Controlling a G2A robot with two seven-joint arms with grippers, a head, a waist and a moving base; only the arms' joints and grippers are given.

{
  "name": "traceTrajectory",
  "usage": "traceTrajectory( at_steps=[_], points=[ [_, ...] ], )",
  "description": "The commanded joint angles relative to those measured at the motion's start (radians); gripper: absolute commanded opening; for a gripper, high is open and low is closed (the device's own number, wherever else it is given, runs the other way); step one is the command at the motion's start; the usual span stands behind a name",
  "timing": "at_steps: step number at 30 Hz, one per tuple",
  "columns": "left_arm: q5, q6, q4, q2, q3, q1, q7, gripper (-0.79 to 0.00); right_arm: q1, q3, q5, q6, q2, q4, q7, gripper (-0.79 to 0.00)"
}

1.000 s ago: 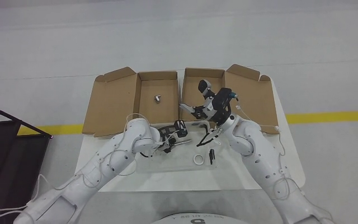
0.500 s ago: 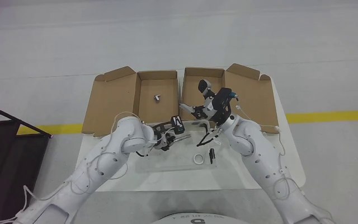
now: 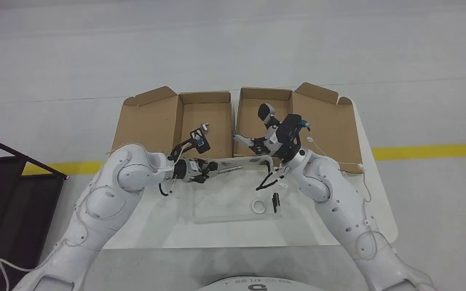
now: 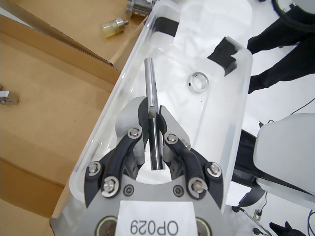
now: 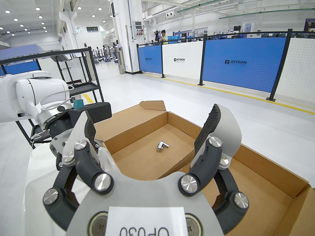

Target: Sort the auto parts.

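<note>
- Carrying the steel rod (image 4: 151, 84): the left gripper (image 4: 153, 114) is closed on it nearer one end, and the long end sticks out past the pads. It hangs above the clear tray (image 4: 246, 94), beside the front wall of the left box (image 3: 191, 116).
- Doing the step well, as a judgement: keep the rod level and lift it high enough to pass over the cardboard wall. Lower it close to the box floor before letting go, since a round bar is likely to roll or bounce. With the long end leading, a flap could catch it.
- The frames do not settle which box suits the rod.
- Right gripper (image 5: 152, 117): the jaws stand wide apart and hold nothing. It hovers over the right box (image 3: 324, 124), well apart from the rod.
- Clear tray: a metal ring (image 4: 198, 82) lies on its floor, and two black pieces (image 4: 225, 56) sit at its far end.
- Left box: one small metal bracket (image 5: 162, 146) lies on the floor.
- Right box: a flanged metal part (image 4: 140, 2) and a yellowish fitting (image 4: 112, 26) lie near each other, close to the tray's end.
</note>
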Motion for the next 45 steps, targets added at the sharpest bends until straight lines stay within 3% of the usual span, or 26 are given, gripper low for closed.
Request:
traceTrajectory(
  at_steps=[1,14,27,30,33,45],
  points=[
    [0.031,0.027,-0.007,-0.001,0.021,-0.005,-0.026,-0.785,0.000,0.000,0.000,0.000,0.000,0.000,0.000,0.000],
    [0.169,0.117,0.090,-0.056,0.235,-0.126,-0.050,-0.785,0.000,0.000,0.000,0.000,0.000,0.000,0.000,0.000],
    [0.152,0.090,0.140,-0.078,0.306,-0.186,-0.106,-0.779,0.000,0.000,0.000,0.000,0.000,0.000,0.000,0.000],
    [0.133,0.075,0.141,-0.080,0.321,-0.192,-0.135,-0.585,0.000,0.000,0.000,0.000,0.000,0.000,0.000,0.000],
    [0.092,0.046,0.136,-0.081,0.330,-0.195,-0.150,-0.511,0.000,0.000,0.000,0.000,0.000,0.000,0.000,0.000],
    [0.003,0.003,0.140,-0.088,0.368,-0.216,-0.163,-0.440,0.000,0.000,0.000,0.000,0.000,0.000,0.000,0.000]
  ],
)
